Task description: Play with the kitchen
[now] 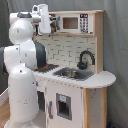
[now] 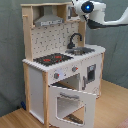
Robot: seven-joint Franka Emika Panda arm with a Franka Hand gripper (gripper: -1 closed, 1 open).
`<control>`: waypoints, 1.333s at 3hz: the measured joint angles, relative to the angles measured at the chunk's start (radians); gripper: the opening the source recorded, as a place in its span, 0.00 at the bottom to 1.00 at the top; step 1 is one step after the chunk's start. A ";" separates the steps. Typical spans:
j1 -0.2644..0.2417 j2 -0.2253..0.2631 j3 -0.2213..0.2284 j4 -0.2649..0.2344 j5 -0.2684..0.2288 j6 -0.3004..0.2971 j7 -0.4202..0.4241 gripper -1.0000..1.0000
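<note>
Here the kitchen stood on a light wooden floor against a dark grey backdrop, its white body and pale wood frame showing in both exterior views. In the second exterior view the black hob with red rings lay on the counter toward the second exterior view's left, and the sink sat beside it toward the second exterior view's right, with the curved black faucet rising behind the basin. The grey hood hung under the top shelf, above the hob. Two knobs showed on the front panel below the hob, and the windowed oven door hung open, swung outward.

In the first exterior view the white arm stood at the first exterior view's left, just beside the kitchen and hiding the hob end of the counter. Its upper links reached up to the level of the top shelf, where the claw sat in front of the upper cabinet, near a microwave panel. I could not tell whether the claw was apart or together. The sink and faucet were clear of the arm, toward the first exterior view's right. In the second exterior view the arm's white head showed high up, above the sink end.
</note>
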 joint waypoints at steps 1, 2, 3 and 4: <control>0.000 -0.027 0.032 -0.014 0.002 -0.097 0.000 0.00; 0.003 -0.081 0.059 -0.021 0.005 -0.185 0.001 0.00; 0.003 -0.088 0.062 -0.021 0.006 -0.193 0.002 0.00; 0.003 -0.095 0.067 -0.021 0.007 -0.200 0.002 1.00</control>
